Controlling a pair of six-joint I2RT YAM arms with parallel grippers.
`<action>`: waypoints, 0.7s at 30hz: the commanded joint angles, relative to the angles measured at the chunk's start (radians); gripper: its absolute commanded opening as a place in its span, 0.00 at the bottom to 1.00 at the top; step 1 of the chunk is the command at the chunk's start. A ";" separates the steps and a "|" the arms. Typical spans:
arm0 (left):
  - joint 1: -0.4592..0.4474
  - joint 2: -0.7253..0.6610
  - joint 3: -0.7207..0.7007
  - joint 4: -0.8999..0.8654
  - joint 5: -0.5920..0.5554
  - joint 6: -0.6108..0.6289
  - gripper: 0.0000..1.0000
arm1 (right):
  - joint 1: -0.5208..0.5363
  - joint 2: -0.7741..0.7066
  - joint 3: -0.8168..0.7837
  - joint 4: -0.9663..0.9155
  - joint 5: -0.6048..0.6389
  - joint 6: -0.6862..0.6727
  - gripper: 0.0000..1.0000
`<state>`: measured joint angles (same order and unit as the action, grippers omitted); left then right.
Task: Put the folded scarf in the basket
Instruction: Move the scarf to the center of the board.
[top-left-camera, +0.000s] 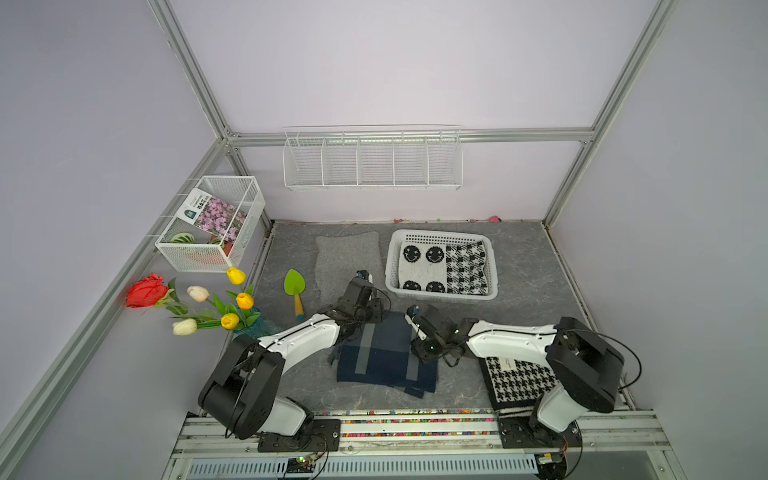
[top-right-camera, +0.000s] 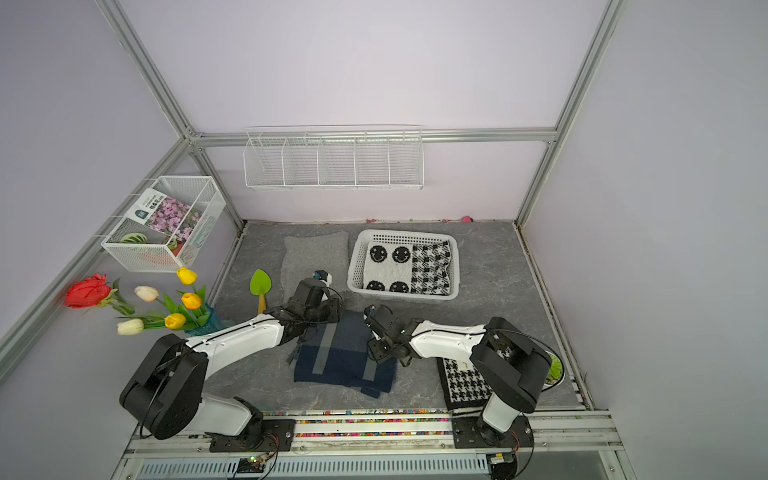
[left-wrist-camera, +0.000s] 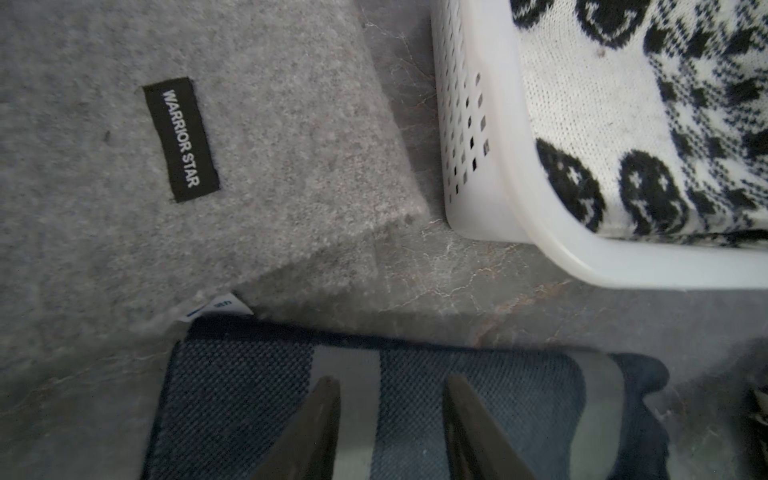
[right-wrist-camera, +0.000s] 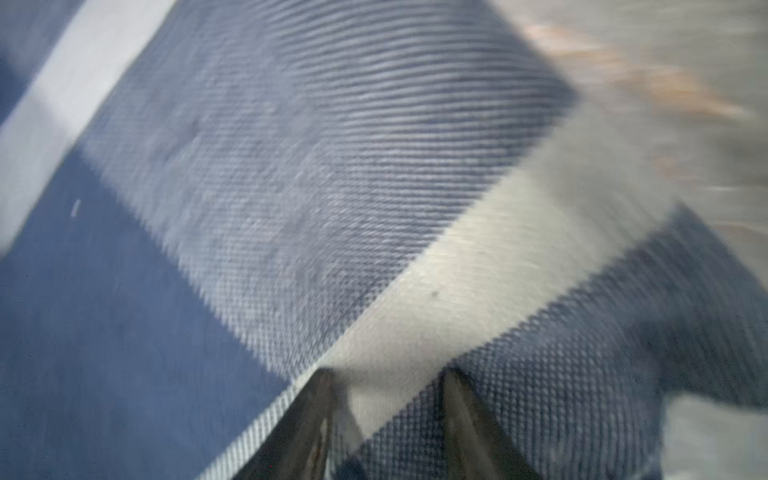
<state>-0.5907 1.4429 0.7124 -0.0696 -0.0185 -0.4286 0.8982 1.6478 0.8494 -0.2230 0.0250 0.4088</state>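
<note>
We saw the navy scarf (top-left-camera: 386, 361) just short of the basket (top-left-camera: 440, 296). Left gripper (left-wrist-camera: 390, 384) hung half-parted over its basket-side edge and right gripper half-parted over its right part, holding nothing

A gray scarf (left-wrist-camera: 270, 174) with a black tag (left-wrist-camera: 180, 139) fills the upper left. The basket (left-wrist-camera: 469, 124), upper right, holds black-and-white scarves (left-wrist-camera: 590, 104). At the bottom, the gripper (left-wrist-camera: 390, 380), fingers apart, is over a blue scarf (left-wrist-camera: 241, 407).

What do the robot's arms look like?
The left arm and right arm match: smooth white shells, chunky black rounded joints, thin black cables looping alongside. The left tool and right tool each end in two dark pointed fingers.
</note>
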 joint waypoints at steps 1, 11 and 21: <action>-0.009 -0.038 -0.031 -0.011 -0.016 0.016 0.45 | -0.066 0.021 -0.093 -0.137 0.058 0.048 0.47; -0.017 -0.102 -0.115 -0.015 -0.043 -0.005 0.48 | -0.137 -0.171 -0.184 -0.096 0.048 0.039 0.51; 0.033 -0.031 -0.160 0.080 0.083 -0.050 0.64 | -0.137 -0.361 -0.243 -0.058 0.046 0.031 0.52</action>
<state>-0.5774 1.3853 0.5644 -0.0376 -0.0078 -0.4629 0.7650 1.3041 0.6235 -0.2729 0.0593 0.4297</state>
